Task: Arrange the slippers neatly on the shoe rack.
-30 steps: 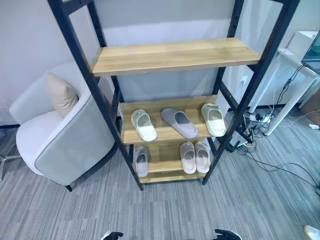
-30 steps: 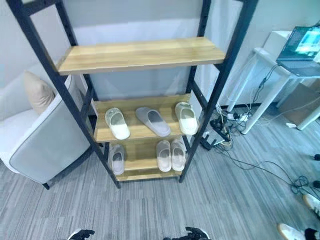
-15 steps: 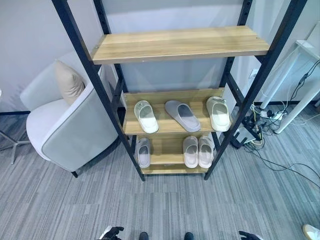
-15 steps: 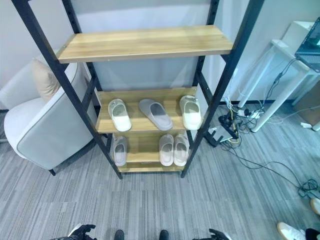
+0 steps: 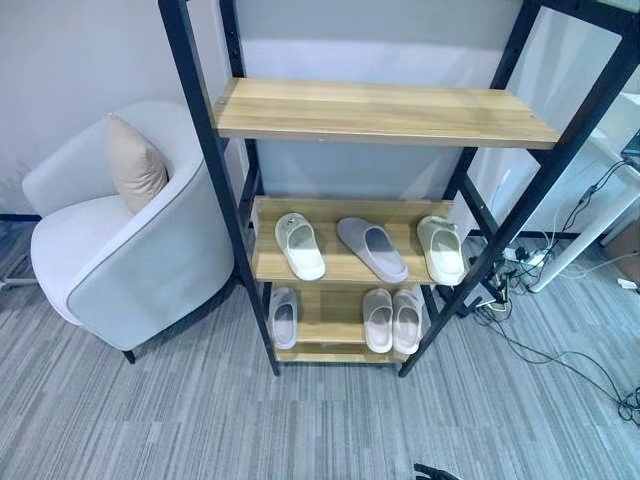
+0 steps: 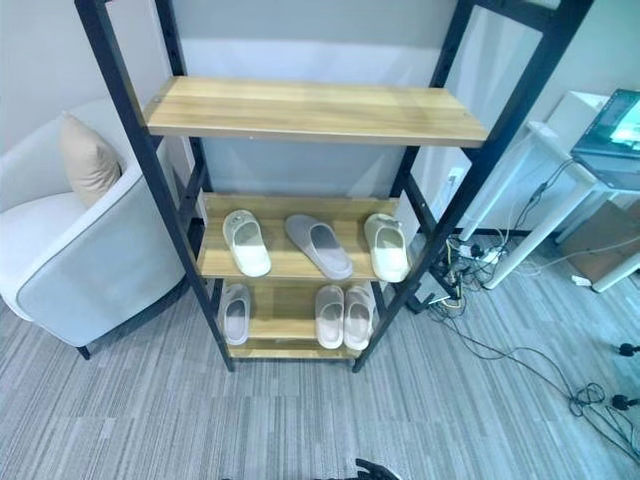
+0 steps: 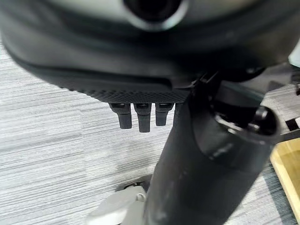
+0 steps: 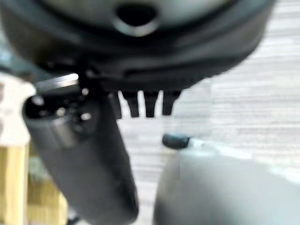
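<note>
Grey striped carpet is running under a tall black-framed shoe rack with wooden shelves (image 5: 380,112). I am seeing soft, light foam slippers: a grey one (image 5: 371,248) lying askew between two cream ones, best pinched at its strap. My wrist views are showing my left hand (image 7: 140,115) and right hand (image 8: 147,105) empty, fingers seemingly straight.

Six slippers (image 5: 372,248) on one shoe rack (image 5: 385,111); three per lower shelf; one armchair (image 5: 140,270); one cushion (image 5: 134,162).

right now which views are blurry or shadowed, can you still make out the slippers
Left eye view: even light, slippers sharp on the shoe rack, its bottom shelf shaded. Right wrist view: right hand and carpet soft. Left wrist view: left hand sharper, bulk close and dark.
</note>
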Robot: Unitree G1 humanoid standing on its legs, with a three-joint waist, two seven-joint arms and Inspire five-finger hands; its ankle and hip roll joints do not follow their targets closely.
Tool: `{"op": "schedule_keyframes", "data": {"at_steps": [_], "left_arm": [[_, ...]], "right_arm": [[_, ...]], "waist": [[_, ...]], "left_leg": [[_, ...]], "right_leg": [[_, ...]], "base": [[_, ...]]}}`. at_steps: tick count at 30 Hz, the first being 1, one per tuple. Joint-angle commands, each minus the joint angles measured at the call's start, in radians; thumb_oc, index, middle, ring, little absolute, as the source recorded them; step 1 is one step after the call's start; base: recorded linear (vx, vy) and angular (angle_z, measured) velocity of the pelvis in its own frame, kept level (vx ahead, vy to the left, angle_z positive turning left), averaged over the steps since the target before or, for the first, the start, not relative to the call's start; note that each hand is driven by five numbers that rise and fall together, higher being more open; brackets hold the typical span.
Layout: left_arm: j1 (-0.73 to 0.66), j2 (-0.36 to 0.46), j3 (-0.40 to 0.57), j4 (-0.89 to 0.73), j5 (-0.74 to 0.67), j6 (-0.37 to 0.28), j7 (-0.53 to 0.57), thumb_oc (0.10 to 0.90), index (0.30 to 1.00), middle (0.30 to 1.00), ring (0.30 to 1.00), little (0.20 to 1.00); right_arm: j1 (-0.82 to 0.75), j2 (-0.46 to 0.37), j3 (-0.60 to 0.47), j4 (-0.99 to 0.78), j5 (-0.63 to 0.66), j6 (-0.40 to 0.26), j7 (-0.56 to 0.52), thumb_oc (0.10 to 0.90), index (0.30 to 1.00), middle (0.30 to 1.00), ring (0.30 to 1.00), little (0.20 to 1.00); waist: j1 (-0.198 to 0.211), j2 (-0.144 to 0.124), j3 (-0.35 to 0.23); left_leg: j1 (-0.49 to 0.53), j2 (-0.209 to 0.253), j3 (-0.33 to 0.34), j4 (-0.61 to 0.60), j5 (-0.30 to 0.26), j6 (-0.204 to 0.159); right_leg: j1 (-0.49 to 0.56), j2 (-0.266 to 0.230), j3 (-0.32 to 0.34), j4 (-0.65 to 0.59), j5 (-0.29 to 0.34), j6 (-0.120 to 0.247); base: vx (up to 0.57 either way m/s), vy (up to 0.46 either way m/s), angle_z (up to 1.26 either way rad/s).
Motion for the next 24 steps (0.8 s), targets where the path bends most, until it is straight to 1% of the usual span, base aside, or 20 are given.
{"op": "schedule_keyframes", "data": {"at_steps": [1, 3, 4, 5, 6, 8, 9, 10, 11, 12, 13, 14, 15, 16, 18, 19, 20, 21, 22, 24], "left_arm": [[-0.095, 0.005, -0.048, -0.015, -0.031, -0.045, 0.001, 0.800, 0.900, 0.900, 0.900, 0.900], [-0.121, -0.002, -0.084, -0.044, -0.024, -0.049, 0.009, 0.800, 0.900, 0.900, 0.900, 0.900], [-0.122, -0.014, -0.078, -0.064, -0.044, -0.059, 0.021, 0.800, 0.900, 0.900, 0.900, 0.900], [-0.121, -0.014, -0.078, -0.064, -0.044, -0.059, 0.021, 0.800, 0.900, 0.900, 0.900, 0.900], [-0.130, -0.027, -0.112, -0.085, -0.043, -0.065, 0.012, 0.800, 0.900, 0.900, 0.900, 0.900], [-0.121, -0.034, -0.119, -0.067, -0.039, -0.061, 0.009, 0.800, 0.900, 0.900, 0.900, 0.900], [-0.121, -0.034, -0.120, -0.067, -0.039, -0.062, 0.009, 0.800, 0.900, 0.900, 0.900, 0.900], [-0.112, -0.037, -0.116, -0.054, -0.039, -0.058, 0.007, 0.800, 0.900, 0.900, 0.900, 0.900], [-0.105, -0.048, -0.105, -0.016, -0.043, -0.051, 0.006, 0.800, 0.900, 0.900, 0.900, 0.900], [-0.099, -0.050, -0.099, 0.008, -0.041, -0.043, 0.004, 0.800, 0.900, 0.900, 0.900, 0.900], [-0.100, -0.050, -0.099, 0.008, -0.041, -0.043, 0.004, 0.800, 0.900, 0.900, 0.900, 0.900], [-0.080, -0.056, -0.085, 0.036, -0.032, -0.034, 0.000, 0.800, 0.900, 0.900, 0.900, 0.900], [-0.060, -0.055, -0.078, 0.059, -0.007, -0.025, -0.003, 0.800, 0.900, 0.900, 0.900, 0.900], [-0.038, -0.047, -0.062, 0.079, 0.020, -0.015, -0.011, 0.800, 0.900, 0.900, 0.900, 0.900], [-0.033, -0.043, -0.055, 0.081, 0.019, -0.016, -0.012, 0.800, 0.900, 0.900, 0.900, 0.900], [-0.031, -0.040, -0.040, 0.070, 0.003, -0.019, -0.012, 0.800, 0.900, 0.900, 0.900, 0.900], [-0.031, -0.040, -0.040, 0.069, 0.003, -0.019, -0.012, 0.800, 0.900, 0.900, 0.900, 0.900], [-0.042, -0.035, -0.032, 0.041, -0.025, -0.028, -0.006, 0.800, 0.900, 0.900, 0.900, 0.900], [-0.042, -0.035, -0.032, 0.041, -0.025, -0.028, -0.006, 0.800, 0.900, 0.900, 0.900, 0.900], [-0.071, -0.029, -0.038, 0.001, -0.047, -0.040, 0.008, 0.800, 0.900, 0.900, 0.900, 0.900]], "right_arm": [[-0.041, -0.042, -0.025, -0.015, 0.087, -0.052, -0.007, 0.800, 0.900, 0.900, 0.900, 0.900], [-0.059, -0.060, -0.029, -0.027, 0.097, -0.063, -0.017, 0.800, 0.900, 0.900, 0.900, 0.900], [-0.010, -0.039, -0.034, 0.010, 0.073, -0.076, -0.023, 0.800, 0.900, 0.900, 0.900, 0.900], [-0.010, -0.039, -0.034, 0.011, 0.073, -0.076, -0.023, 0.800, 0.900, 0.900, 0.900, 0.900], [-0.042, -0.057, -0.049, 0.047, 0.071, -0.059, -0.051, 0.800, 0.900, 0.900, 0.900, 0.900], [-0.042, -0.051, -0.052, 0.012, 0.100, -0.067, -0.047, 0.800, 0.900, 0.900, 0.900, 0.900], [-0.041, -0.051, -0.052, 0.012, 0.100, -0.067, -0.047, 0.800, 0.900, 0.900, 0.900, 0.900], [-0.033, -0.043, -0.050, 0.013, 0.102, -0.066, -0.042, 0.800, 0.900, 0.900, 0.900, 0.900], [-0.039, -0.033, -0.035, 0.037, 0.088, -0.057, -0.044, 0.800, 0.900, 0.900, 0.900, 0.900], [-0.042, -0.031, -0.027, 0.044, 0.077, -0.054, -0.045, 0.800, 0.900, 0.900, 0.900, 0.900], [-0.042, -0.031, -0.027, 0.044, 0.077, -0.054, -0.045, 0.800, 0.900, 0.900, 0.900, 0.900], [-0.042, -0.026, -0.020, 0.043, 0.063, -0.050, -0.041, 0.800, 0.900, 0.900, 0.900, 0.900], [-0.038, -0.020, -0.020, 0.041, 0.054, -0.049, -0.040, 0.800, 0.900, 0.900, 0.900, 0.900], [-0.029, -0.014, -0.015, 0.034, 0.048, -0.047, -0.029, 0.800, 0.900, 0.900, 0.900, 0.900], [-0.023, -0.010, -0.014, 0.029, 0.046, -0.048, -0.026, 0.800, 0.900, 0.900, 0.900, 0.900], [-0.018, -0.001, -0.014, 0.021, 0.044, -0.048, -0.018, 0.800, 0.900, 0.900, 0.900, 0.900], [-0.018, -0.001, -0.014, 0.021, 0.044, -0.048, -0.018, 0.800, 0.900, 0.900, 0.900, 0.900], [-0.013, 0.007, -0.016, 0.017, 0.039, -0.047, -0.013, 0.800, 0.900, 0.900, 0.900, 0.900], [-0.013, 0.007, -0.016, 0.017, 0.039, -0.047, -0.013, 0.800, 0.900, 0.900, 0.900, 0.900], [-0.027, 0.008, -0.018, 0.008, 0.038, -0.050, -0.013, 0.800, 0.900, 0.900, 0.900, 0.900]], "waist": [[-0.003, 0.002, 0.038], [-0.008, 0.002, 0.070], [-0.021, 0.011, 0.090], [-0.022, 0.011, 0.089], [-0.030, 0.020, 0.103], [-0.025, 0.022, 0.100], [-0.025, 0.021, 0.100], [-0.020, 0.025, 0.097], [0.003, 0.035, 0.103], [0.012, 0.038, 0.105], [0.012, 0.037, 0.106], [0.017, 0.041, 0.096], [0.015, 0.043, 0.086], [0.011, 0.039, 0.064], [0.011, 0.034, 0.055], [0.013, 0.025, 0.042], [0.013, 0.025, 0.042], [0.015, 0.017, 0.031], [0.016, 0.017, 0.032], [0.016, 0.019, 0.037]], "left_leg": [[-0.016, 0.018, -0.016, 0.157, -0.126, -0.027], [-0.069, 0.031, -0.017, 0.272, -0.085, -0.054], [-0.096, 0.035, 0.007, 0.320, -0.065, -0.054], [-0.098, 0.036, 0.006, 0.324, -0.067, -0.054], [-0.142, 0.046, 0.065, 0.348, -0.042, -0.044], [-0.176, 0.010, 0.081, 0.289, -0.060, -0.025], [-0.174, 0.009, 0.081, 0.287, -0.060, -0.024], [-0.185, -0.002, 0.084, 0.240, -0.043, -0.019], [-0.242, -0.013, 0.082, 0.169, 0.014, -0.025], [-0.253, -0.014, 0.084, 0.150, 0.031, -0.029], [-0.252, -0.015, 0.084, 0.149, 0.031, -0.028], [-0.229, -0.015, 0.084, 0.105, 0.028, -0.020], [-0.220, -0.019, 0.073, 0.104, 0.032, -0.013], [-0.199, -0.031, 0.070, 0.100, 0.026, -0.006], [-0.189, -0.036, 0.073, 0.105, 0.017, 0.000], [-0.174, -0.049, 0.071, 0.117, -0.006, 0.014], [-0.173, -0.050, 0.072, 0.118, -0.007, 0.014], [-0.157, -0.063, 0.075, 0.123, -0.032, 0.031], [-0.157, -0.063, 0.076, 0.124, -0.033, 0.032], [-0.142, -0.072, 0.079, 0.125, -0.053, 0.049]], "right_leg": [[0.002, -0.005, 0.024, 0.108, -0.135, 0.049], [0.018, 0.005, 0.021, 0.107, -0.143, 0.031], [0.019, 0.003, 0.018, 0.111, -0.150, 0.027], [0.018, 0.004, 0.018, 0.111, -0.150, 0.026], [0.037, 0.001, 0.000, 0.107, -0.155, 0.014], [0.048, 0.007, 0.000, 0.090, -0.155, 0.015], [0.050, 0.005, 0.000, 0.089, -0.156, 0.016], [0.059, 0.011, 0.000, 0.078, -0.159, 0.018], [0.079, 0.032, 0.002, 0.064, -0.169, 0.018], [0.086, 0.038, 0.005, 0.062, -0.176, 0.017], [0.087, 0.037, 0.005, 0.062, -0.176, 0.017], [0.095, 0.041, 0.015, 0.064, -0.182, 0.020], [0.100, 0.041, 0.019, 0.068, -0.187, 0.023], [0.111, 0.029, 0.029, 0.071, -0.195, 0.028], [0.116, 0.021, 0.037, 0.072, -0.198, 0.031], [0.121, 0.008, 0.051, 0.082, -0.202, 0.037], [0.122, 0.008, 0.052, 0.082, -0.202, 0.037], [0.114, -0.007, 0.059, 0.119, -0.202, 0.049], [0.114, -0.007, 0.059, 0.120, -0.203, 0.050], [0.062, -0.019, 0.061, 0.231, -0.187, 0.075]], "base": [[0.01, -0.281, 0.04], [-0.07, -0.177, 0.01], [-0.08, -0.084, 0.08], [-0.03, -0.060, 0.20], [0.03, -0.061, 0.29], [0.08, -0.041, 0.26], [0.11, -0.002, 0.17], [0.17, 0.000, 0.13], [0.21, 0.005, 0.13], [0.16, 0.004, 0.04], [0.14, 0.034, -0.11], [0.19, 0.063, -0.23], [0.37, 0.142, -0.32], [0.37, 0.158, -0.24], [0.26, 0.131, -0.23], [0.16, 0.096, -0.23], [0.29, 0.192, -0.23], [0.13, 0.098, -0.14], [0.17, 0.146, -0.11], [0.07, 0.123, -0.05]]}}
